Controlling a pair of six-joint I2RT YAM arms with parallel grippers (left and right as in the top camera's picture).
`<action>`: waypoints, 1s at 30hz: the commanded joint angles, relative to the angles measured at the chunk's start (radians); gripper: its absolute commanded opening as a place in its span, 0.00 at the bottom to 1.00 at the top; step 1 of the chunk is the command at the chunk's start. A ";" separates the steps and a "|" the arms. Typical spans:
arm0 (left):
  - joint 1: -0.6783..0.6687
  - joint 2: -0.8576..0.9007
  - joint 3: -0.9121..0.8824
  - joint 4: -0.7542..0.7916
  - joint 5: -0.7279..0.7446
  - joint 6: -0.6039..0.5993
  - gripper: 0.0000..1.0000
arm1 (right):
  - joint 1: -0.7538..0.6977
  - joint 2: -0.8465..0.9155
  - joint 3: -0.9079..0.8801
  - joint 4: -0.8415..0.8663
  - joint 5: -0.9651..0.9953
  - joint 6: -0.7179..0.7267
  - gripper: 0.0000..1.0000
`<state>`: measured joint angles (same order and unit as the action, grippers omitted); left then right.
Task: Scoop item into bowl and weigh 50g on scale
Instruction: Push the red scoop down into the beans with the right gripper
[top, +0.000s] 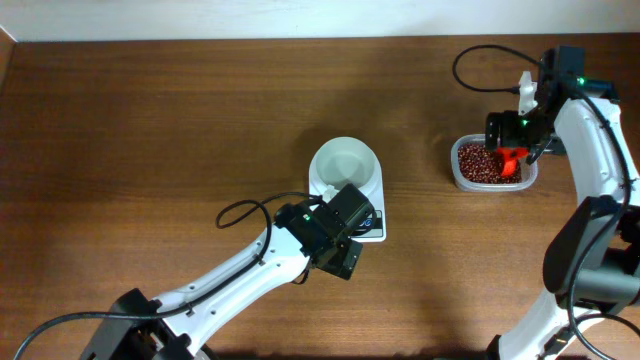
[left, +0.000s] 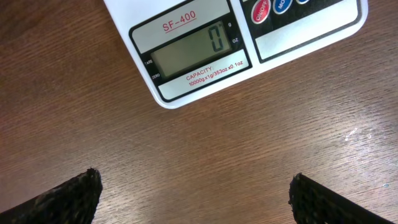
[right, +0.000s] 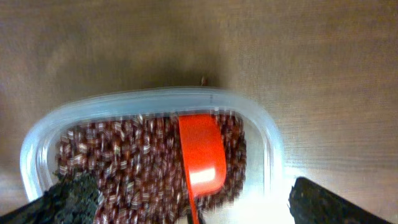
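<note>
The white bowl (top: 345, 162) stands on the white scale (top: 377, 200) and looks empty. My left gripper (top: 350, 232) hovers over the scale's near edge. In the left wrist view the scale (left: 298, 43) shows its display (left: 193, 50) reading 0, and my left gripper (left: 194, 199) is open over bare wood. The beans (top: 478, 165) fill a clear tub (top: 462, 180) at the right. My right gripper (top: 512, 140) hangs above it. In the right wrist view a red scoop (right: 202, 152) lies on the beans (right: 124, 162), and my right gripper (right: 194, 202) is open, its fingers clear of the scoop.
The tub's rim (right: 155, 99) sits near the table's far right side. Black cables (top: 245, 212) trail from the left arm and loop behind the right arm (top: 480, 65). Brown wooden tabletop (top: 150, 130) stretches to the left and behind the scale.
</note>
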<state>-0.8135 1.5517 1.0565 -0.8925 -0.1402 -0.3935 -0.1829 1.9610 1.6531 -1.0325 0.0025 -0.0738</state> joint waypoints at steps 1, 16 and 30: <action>-0.004 0.007 -0.008 0.001 -0.018 -0.006 0.99 | -0.015 -0.028 0.144 -0.124 -0.029 0.026 0.99; -0.004 0.007 -0.008 0.002 -0.018 -0.006 0.99 | -0.034 -0.023 -0.098 0.010 -0.056 0.022 0.41; -0.004 0.007 -0.008 0.002 -0.018 -0.006 0.99 | -0.034 -0.023 -0.115 0.079 -0.104 0.022 0.24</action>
<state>-0.8135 1.5524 1.0565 -0.8921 -0.1471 -0.3935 -0.2108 1.9347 1.5517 -0.9524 -0.0891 -0.0532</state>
